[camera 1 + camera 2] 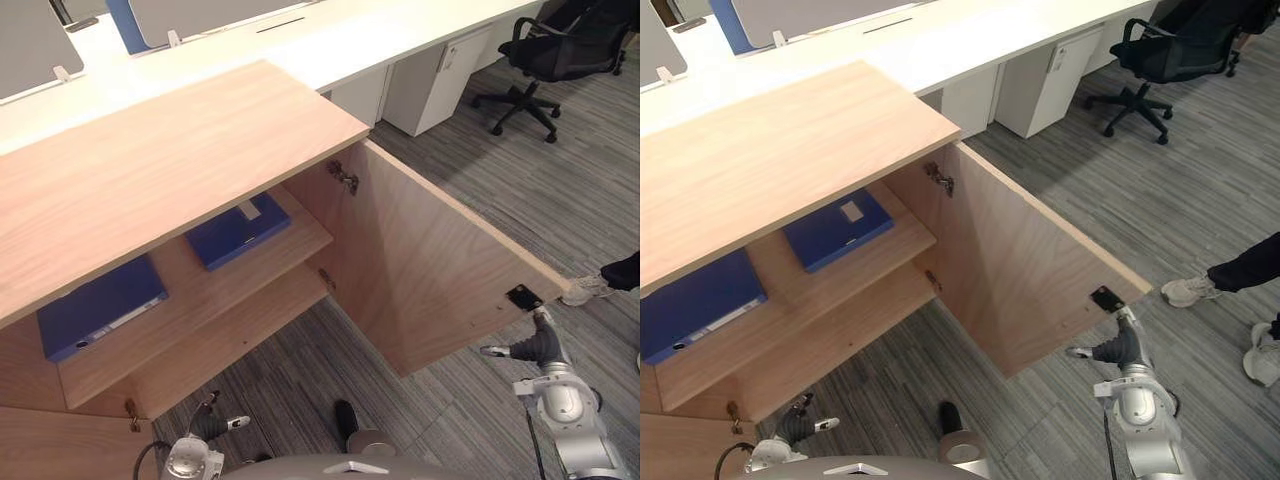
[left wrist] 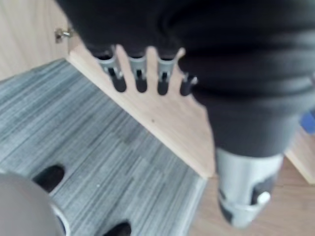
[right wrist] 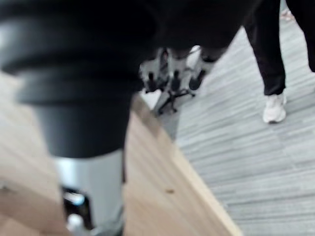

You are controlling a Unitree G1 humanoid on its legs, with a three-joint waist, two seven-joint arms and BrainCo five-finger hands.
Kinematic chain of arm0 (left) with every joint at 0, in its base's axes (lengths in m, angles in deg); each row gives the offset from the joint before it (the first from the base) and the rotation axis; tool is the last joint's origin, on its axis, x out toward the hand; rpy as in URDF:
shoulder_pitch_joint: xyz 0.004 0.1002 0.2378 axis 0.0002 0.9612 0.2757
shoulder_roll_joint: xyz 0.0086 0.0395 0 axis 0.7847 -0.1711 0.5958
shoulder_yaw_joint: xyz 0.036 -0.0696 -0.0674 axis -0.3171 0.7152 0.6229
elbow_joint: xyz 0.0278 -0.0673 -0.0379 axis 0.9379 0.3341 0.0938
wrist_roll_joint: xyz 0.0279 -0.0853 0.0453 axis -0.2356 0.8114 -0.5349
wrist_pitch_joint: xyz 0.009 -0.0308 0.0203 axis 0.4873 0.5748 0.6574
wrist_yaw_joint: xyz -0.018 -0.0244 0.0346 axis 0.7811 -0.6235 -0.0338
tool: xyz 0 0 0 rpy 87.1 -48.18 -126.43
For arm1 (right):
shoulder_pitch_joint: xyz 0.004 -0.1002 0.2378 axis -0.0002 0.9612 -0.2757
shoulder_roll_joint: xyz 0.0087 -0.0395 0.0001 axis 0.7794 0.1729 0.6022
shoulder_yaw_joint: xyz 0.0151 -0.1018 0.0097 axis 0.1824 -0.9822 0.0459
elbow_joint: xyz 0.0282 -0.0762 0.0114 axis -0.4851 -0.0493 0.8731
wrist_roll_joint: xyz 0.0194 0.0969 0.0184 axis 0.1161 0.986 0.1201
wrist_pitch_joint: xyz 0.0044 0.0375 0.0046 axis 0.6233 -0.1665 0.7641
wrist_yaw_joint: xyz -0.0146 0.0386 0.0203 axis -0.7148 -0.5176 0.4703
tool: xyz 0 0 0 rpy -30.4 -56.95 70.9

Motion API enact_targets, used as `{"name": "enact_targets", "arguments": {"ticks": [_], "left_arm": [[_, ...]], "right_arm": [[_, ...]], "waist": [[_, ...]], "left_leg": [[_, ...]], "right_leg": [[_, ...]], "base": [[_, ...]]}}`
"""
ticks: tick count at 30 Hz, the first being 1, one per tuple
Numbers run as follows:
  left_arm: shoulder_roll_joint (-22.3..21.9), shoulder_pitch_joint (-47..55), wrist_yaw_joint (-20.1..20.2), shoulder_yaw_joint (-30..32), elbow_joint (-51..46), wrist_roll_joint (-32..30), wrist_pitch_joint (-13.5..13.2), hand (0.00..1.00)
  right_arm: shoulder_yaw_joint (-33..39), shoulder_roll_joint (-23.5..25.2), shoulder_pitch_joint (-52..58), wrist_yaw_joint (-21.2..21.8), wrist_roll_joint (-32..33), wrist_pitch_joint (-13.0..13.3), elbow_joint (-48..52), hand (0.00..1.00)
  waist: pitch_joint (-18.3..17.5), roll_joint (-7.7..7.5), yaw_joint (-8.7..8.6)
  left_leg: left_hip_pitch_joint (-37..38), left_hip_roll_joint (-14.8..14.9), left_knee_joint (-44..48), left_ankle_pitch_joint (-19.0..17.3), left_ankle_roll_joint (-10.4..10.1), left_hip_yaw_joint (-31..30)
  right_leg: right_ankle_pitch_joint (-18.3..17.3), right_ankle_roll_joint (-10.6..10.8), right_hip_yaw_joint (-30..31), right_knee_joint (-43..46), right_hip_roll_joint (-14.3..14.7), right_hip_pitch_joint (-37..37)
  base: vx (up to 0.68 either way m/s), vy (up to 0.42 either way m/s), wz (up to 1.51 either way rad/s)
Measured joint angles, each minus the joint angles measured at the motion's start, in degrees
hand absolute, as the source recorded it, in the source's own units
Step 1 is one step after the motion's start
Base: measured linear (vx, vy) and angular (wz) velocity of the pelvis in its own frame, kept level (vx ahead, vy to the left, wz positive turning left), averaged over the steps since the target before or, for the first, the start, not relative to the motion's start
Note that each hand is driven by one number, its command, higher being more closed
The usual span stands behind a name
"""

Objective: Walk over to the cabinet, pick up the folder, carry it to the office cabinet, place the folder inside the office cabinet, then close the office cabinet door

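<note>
Folder [image 1: 236, 231]: lies flat on shelf [image 1: 290, 262] inside cabinet [image 1: 150, 160]. Right hand [image 1: 540, 348]: fingers straight, empty, at outer edge of open door [image 1: 430, 260]. Left hand [image 1: 208, 427]: open, low, idle. Risk: slips off edge on pushing, leaves door ajar.

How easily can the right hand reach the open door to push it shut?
Probably yes, easily. The right hand is right at the free outer edge of the door, fingers straight, and nothing stands between them. A person's shoe lies beyond the door, outside its closing path.
</note>
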Motion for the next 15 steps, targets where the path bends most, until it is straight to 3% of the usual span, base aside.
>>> {"name": "enact_targets", "arguments": {"ticks": [4, 9, 15], "left_arm": [[0.03, -0.43, 0.01, -0.66, 0.35, -0.02, 0.00, 0.00], [0.06, -0.45, 0.00, -1.72, 1.10, -1.10, 0.04, 0.00], [0.08, -1.67, -0.09, -2.28, 2.56, -1.12, 0.05, 0.00]], "right_arm": [[-7.15, 0.79, 1.33, 3.42, -2.24, 1.46, 2.69, 0.00], [-16.34, 4.51, 3.46, 5.72, -3.07, 5.78, 6.64, 0.00], [-25.09, 6.37, 1.65, 5.85, -4.73, 6.02, 7.13, 0.00]], "waist": [[-0.78, -0.04, 0.59], [-1.80, -0.48, 1.18], [-2.46, -1.39, 3.36]], "left_leg": [[-0.20, 0.30, -0.03, 0.36, -0.34, -0.37], [-0.22, 0.59, -0.05, 0.80, -0.50, -1.34], [-0.49, 0.35, -0.02, 1.08, -0.34, -2.18]], "right_leg": [[0.20, -0.29, -0.14, 0.00, 0.07, -0.13], [0.23, -0.54, -1.14, 0.01, 0.22, 0.32], [0.39, -0.49, -1.85, 0.02, -0.12, 0.49]], "base": [[-0.07, -0.038, 0.01], [-0.04, -0.040, 0.09], [-0.05, -0.010, 0.07]]}}
